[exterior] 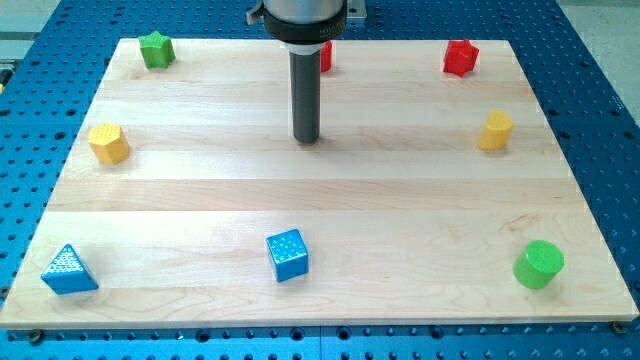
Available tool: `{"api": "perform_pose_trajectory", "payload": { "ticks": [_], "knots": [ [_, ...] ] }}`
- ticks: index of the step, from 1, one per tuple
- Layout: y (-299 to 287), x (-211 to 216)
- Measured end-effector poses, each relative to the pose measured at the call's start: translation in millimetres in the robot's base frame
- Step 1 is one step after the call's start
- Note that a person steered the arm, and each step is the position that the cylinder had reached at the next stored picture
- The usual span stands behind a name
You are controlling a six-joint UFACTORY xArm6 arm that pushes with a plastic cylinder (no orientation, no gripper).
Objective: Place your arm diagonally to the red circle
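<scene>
The red circle block [326, 57] sits near the view's top centre, mostly hidden behind the rod; only a sliver shows at the rod's right. My tip [306, 139] rests on the wooden board [320, 200], below and slightly left of the red circle, apart from it. A red star block [460, 58] lies at the top right.
A green star [156, 49] is at top left, a yellow hexagon [108, 143] at left, a yellow block [495, 130] at right, a green cylinder [539, 264] at bottom right, a blue cube [287, 254] at bottom centre, a blue triangle [68, 269] at bottom left.
</scene>
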State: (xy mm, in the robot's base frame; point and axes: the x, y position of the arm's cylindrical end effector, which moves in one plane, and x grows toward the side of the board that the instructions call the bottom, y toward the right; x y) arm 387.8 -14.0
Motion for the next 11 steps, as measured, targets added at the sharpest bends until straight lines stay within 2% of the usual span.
{"api": "perform_pose_trajectory", "payload": {
  "ticks": [7,8,9,10,11],
  "knots": [
    [8.7,-28.7],
    [35.2,1.6],
    [95.8,41.9],
    [111.3,26.9],
    [110.7,-12.6]
  ]
}}
